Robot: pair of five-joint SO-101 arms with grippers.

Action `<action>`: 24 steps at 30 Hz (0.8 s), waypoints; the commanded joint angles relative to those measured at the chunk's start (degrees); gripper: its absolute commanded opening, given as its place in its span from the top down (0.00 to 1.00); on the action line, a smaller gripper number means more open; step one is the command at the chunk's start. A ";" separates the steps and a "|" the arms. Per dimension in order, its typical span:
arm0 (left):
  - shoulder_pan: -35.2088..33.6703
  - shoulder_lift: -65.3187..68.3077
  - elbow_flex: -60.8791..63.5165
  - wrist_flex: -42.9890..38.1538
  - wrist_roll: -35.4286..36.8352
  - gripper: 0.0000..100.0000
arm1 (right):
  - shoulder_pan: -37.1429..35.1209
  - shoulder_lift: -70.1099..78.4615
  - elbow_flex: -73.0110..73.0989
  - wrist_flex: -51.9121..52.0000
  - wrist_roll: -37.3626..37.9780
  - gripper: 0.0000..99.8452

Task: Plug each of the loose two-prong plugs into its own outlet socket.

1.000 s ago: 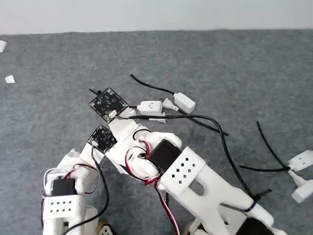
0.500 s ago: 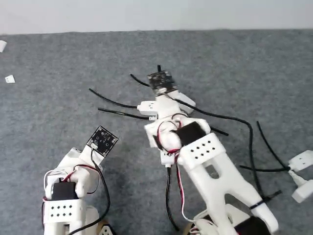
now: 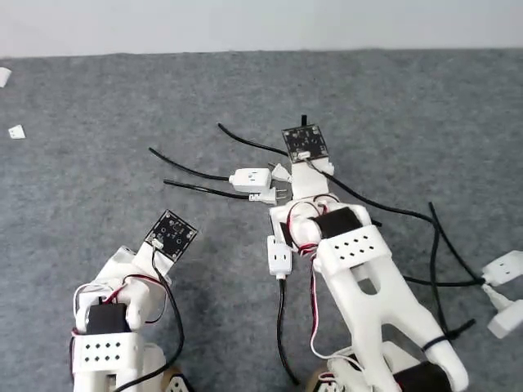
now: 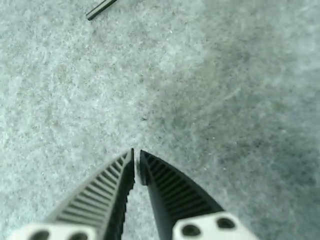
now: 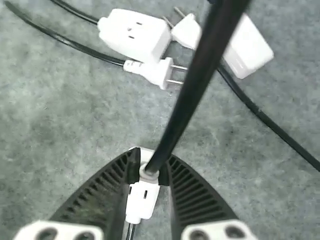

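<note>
Plug (image 5: 152,71) lies loose beside a socket (image 5: 132,32), none seated that I can see; right jaws grip another plug (image 5: 141,194), left jaws closed, empty

The left gripper (image 4: 136,154) hangs over grey carpet (image 4: 225,75), jaws nearly together, a black cable end (image 4: 101,8) well apart

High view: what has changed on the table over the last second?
The right arm's end effector, shut on a small white two-prong plug, swung rightwards, dragging its black cable along. The left arm, the white outlet socket and the loose white plug beside it stayed put.
</note>
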 commanded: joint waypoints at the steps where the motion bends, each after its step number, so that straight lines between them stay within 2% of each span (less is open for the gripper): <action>1: 0.26 -0.88 -0.57 0.09 0.44 0.99 | 0.66 -0.31 0.62 -2.24 1.05 0.99; 11: 0.26 -0.88 -0.57 0.09 0.44 0.99 | -0.40 -0.92 0.70 -1.98 1.14 0.99; 16: 0.26 -0.88 -0.57 0.09 0.44 0.99 | -3.82 -0.22 1.32 -2.07 3.78 0.99; 24: 0.26 -0.88 -0.57 0.09 0.44 0.99 | -3.82 -0.31 1.58 -2.24 5.98 0.99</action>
